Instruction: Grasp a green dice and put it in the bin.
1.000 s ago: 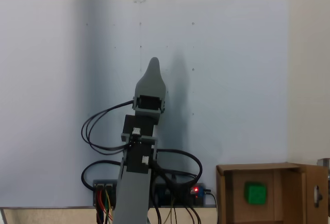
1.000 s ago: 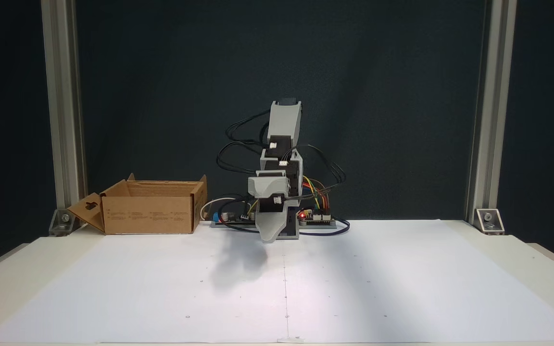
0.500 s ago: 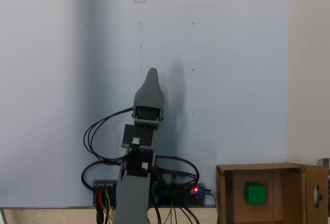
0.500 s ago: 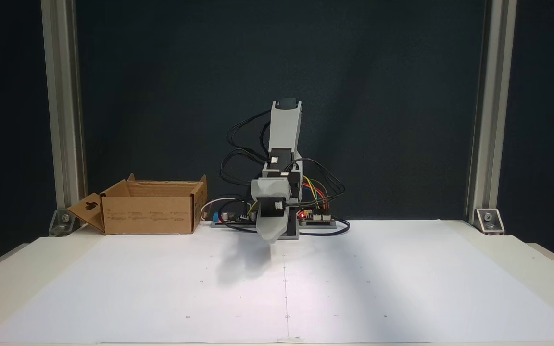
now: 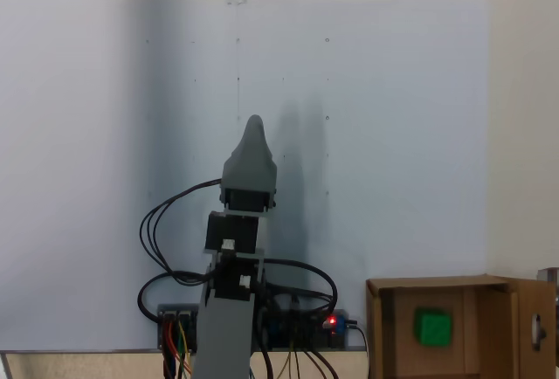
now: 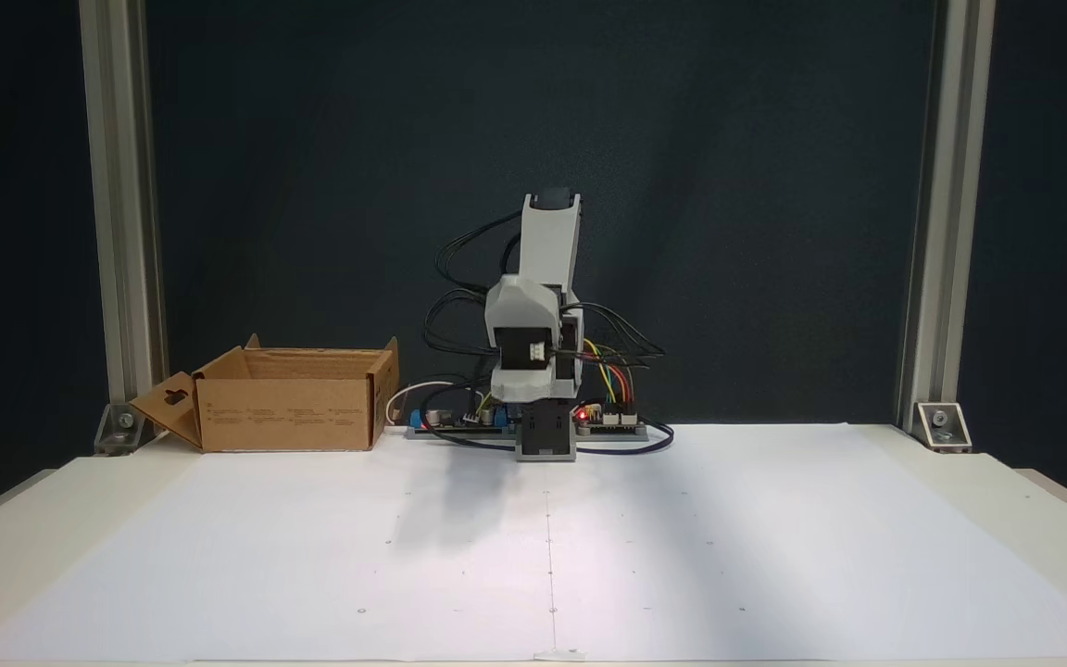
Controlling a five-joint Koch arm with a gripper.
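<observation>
The green dice (image 5: 431, 327) lies on the floor of the bin (image 5: 382, 327), a brown cardboard box with upright flaps at the lower right of a fixed view. Seen from the front in a fixed view, the bin (image 6: 288, 408) stands left of the arm's base and its walls hide the dice. My gripper (image 5: 254, 122) is far from the bin, over the white paper in front of the base. It shows as one grey pointed tip, part open with nothing in it. From the front, the gripper (image 6: 520, 396) hangs raised above the table.
A white paper sheet (image 6: 682, 547) covers the table in front of the arm. The base, circuit boards and looping cables (image 6: 608, 421) sit at the back edge. Aluminium posts (image 6: 121, 232) stand at both back corners.
The gripper has drawn back toward the base, its height barely changed. The dice and the bin have not moved.
</observation>
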